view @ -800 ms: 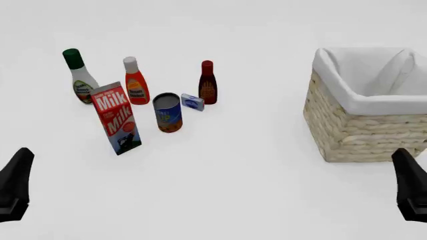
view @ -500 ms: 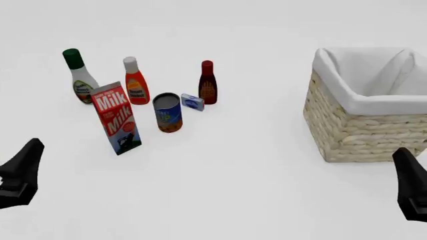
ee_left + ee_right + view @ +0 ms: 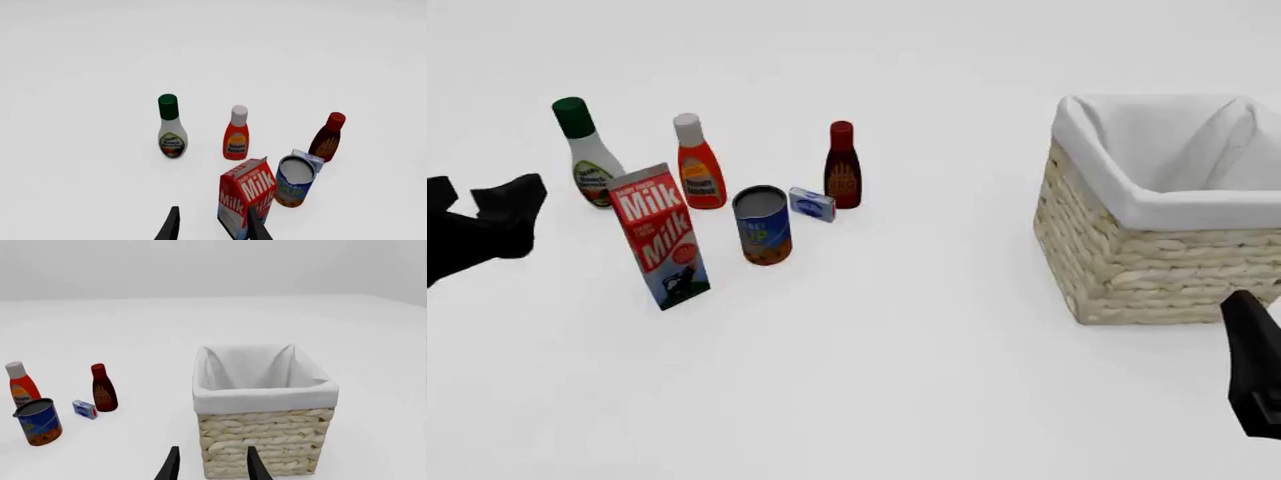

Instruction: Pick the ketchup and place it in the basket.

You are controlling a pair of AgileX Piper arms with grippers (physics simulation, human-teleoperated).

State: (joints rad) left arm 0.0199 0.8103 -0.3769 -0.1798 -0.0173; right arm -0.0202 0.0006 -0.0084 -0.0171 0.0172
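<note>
Showing a gap between its two dark fingertips in its wrist view, the left gripper [image 3: 212, 225] is sitting open with nothing between them, the milk carton [image 3: 246, 203] just ahead and partly behind one fingertip. The right gripper [image 3: 212, 464] is looking the same in its own camera, tips apart and gripping nothing, pointing at the basket [image 3: 265, 444].

In the front view the left gripper [image 3: 510, 208] is about halfway up the left edge, beside the group of groceries; from that angle it's just a dark blob, so I honestly can't read the fingers there. The right arm is only poking in at the bottom right corner.

The ketchup [image 3: 698, 166] is standing upright on the table [image 3: 908, 350], between the white bottle with the green cap [image 3: 586, 155] and the dark-red bottle [image 3: 842, 169], just behind the milk carton. A blue can [image 3: 762, 226] and a small blue box [image 3: 811, 205] are sitting in front of the dark-red bottle. The basket is sitting well apart on the right side, white lining folded over its rim.
</note>
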